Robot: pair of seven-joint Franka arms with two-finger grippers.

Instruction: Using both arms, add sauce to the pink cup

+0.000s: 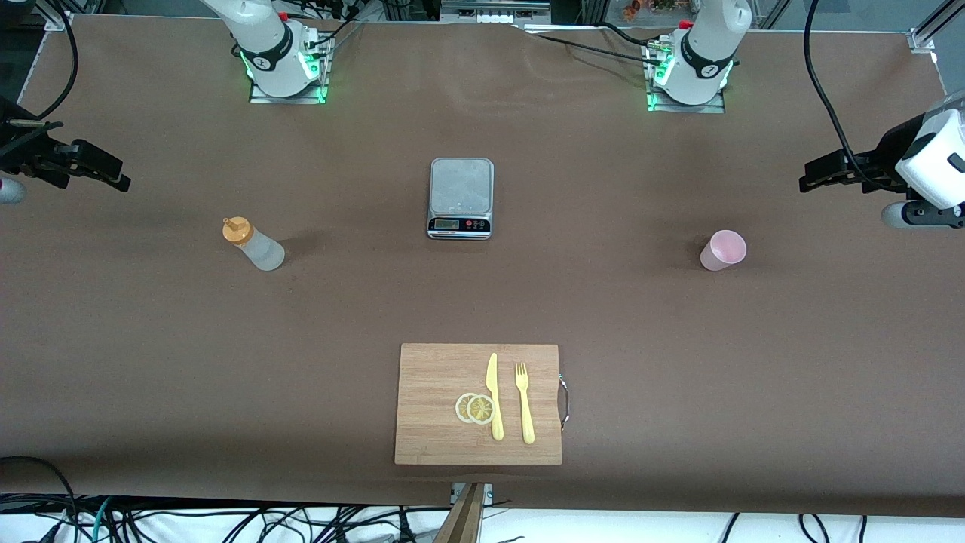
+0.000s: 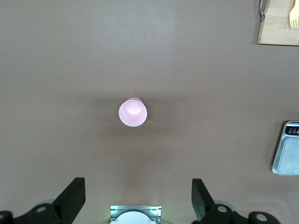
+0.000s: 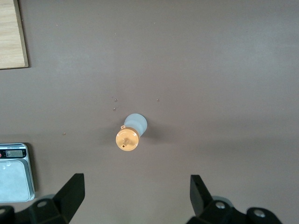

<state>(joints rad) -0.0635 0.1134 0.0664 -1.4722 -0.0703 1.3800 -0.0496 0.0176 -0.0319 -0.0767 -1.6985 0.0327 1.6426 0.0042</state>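
Observation:
The sauce bottle, frosted white with an orange cap, stands on the brown table toward the right arm's end. It also shows in the right wrist view. The pink cup stands upright and empty toward the left arm's end, and shows in the left wrist view. My right gripper hangs open and empty high over the table's edge at its own end, well apart from the bottle; its jaws are wide. My left gripper hangs open and empty high over its end, apart from the cup; its jaws are wide.
A silver kitchen scale sits mid-table between the bottle and the cup. A wooden cutting board lies nearer the front camera, with a yellow knife, a yellow fork and lemon slices on it.

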